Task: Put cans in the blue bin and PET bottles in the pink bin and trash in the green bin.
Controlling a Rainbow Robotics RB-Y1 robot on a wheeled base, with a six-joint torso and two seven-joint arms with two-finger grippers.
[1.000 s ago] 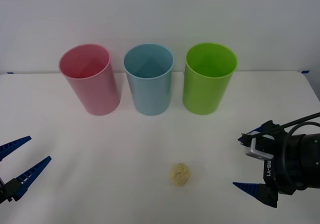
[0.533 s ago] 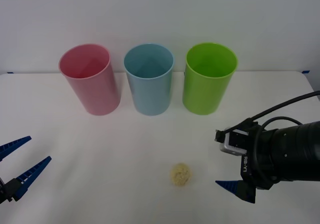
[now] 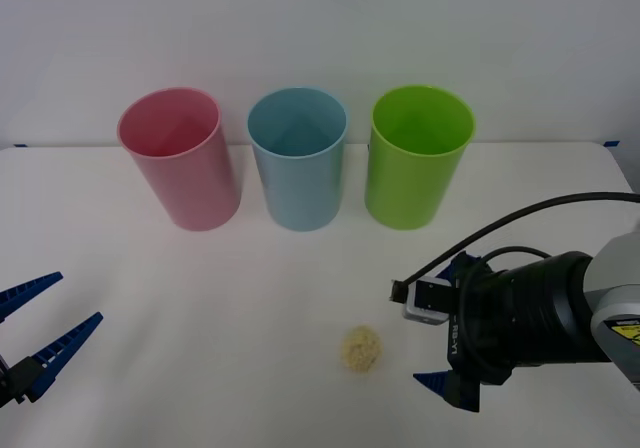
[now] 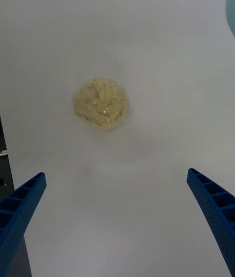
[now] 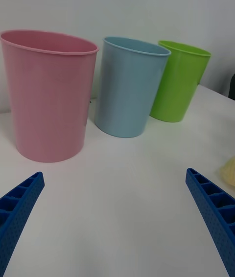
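The right gripper (image 3: pixel 432 336) hung low over the white tabletop (image 3: pixel 200 298), just right of the trash (image 3: pixel 361 348), a small pale yellow-beige crumpled ball with a rough, wrinkled surface. Its blue ribbed fingers (image 4: pixel 210 208) were spread wide and held nothing; in the right wrist view the ball (image 4: pixel 101 103) lay out ahead of the tips, apart from both, resting on the tabletop. One blue fingertip (image 3: pixel 445 386) showed near the front edge, beside the black wrist housing.

The left gripper (image 3: pixel 40 323) waited at the near left edge, its two blue ribbed fingers (image 3: pixel 62 346) also parted and touching nothing.

Along the far side stood three smooth-walled plastic cylindrical cups, all upright with open mouths: the pink bin (image 3: pixel 180 158) on the left, the light blue bin (image 3: pixel 298 158) in the middle, the bright lime-green bin (image 3: pixel 418 156) on the right. They sat near one another in a row without touching, well apart from the ball. The left wrist view showed the same row, pink (image 5: pixel 49 96), blue (image 5: pixel 129 86), green (image 5: pixel 178 81), glossy and slightly tapered toward the base.
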